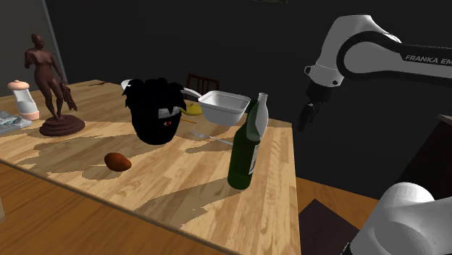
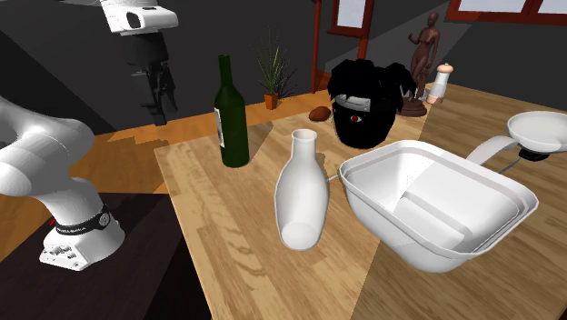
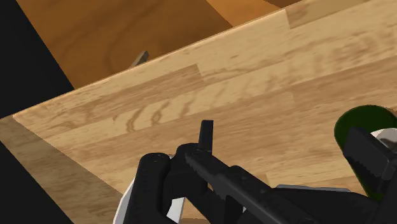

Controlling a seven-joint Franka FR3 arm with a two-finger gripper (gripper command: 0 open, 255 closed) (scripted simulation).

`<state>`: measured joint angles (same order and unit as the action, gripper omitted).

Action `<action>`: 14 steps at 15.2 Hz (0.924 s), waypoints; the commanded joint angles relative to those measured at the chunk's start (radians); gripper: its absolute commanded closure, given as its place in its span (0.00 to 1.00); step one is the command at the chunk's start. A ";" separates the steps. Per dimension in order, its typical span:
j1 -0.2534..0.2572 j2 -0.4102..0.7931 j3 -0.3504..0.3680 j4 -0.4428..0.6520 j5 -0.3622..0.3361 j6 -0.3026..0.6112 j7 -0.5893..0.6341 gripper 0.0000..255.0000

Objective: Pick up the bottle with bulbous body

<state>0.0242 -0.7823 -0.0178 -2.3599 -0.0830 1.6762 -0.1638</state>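
- My end effector (image 1: 303,122) hangs in the air just off the desk's (image 2: 232,232) edge on my stand's side, with its fingers spread and nothing between them.
- The white bottle (image 2: 303,191) with the round body stands upright on the desk, just beside a white tub (image 2: 436,218).
- A dark green bottle (image 2: 231,114) stands upright near the desk's corner, closer to my end effector.

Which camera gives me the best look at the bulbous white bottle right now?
The second exterior view: the white bottle stands whole and unblocked. In the shoulder view the green bottle hides most of it below the neck. The wrist view's pale slivers cannot be identified.
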 commanded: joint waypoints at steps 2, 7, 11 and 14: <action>-0.002 0.041 -0.010 0.029 -0.002 0.011 -0.009 0.00; -0.009 0.245 -0.058 0.192 -0.003 0.047 -0.056 0.00; -0.011 0.408 -0.094 0.344 0.010 0.052 -0.097 0.00; -0.014 0.533 -0.120 0.473 0.029 0.041 -0.130 0.00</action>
<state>0.0119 -0.2968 -0.1262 -1.9356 -0.0603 1.7201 -0.2790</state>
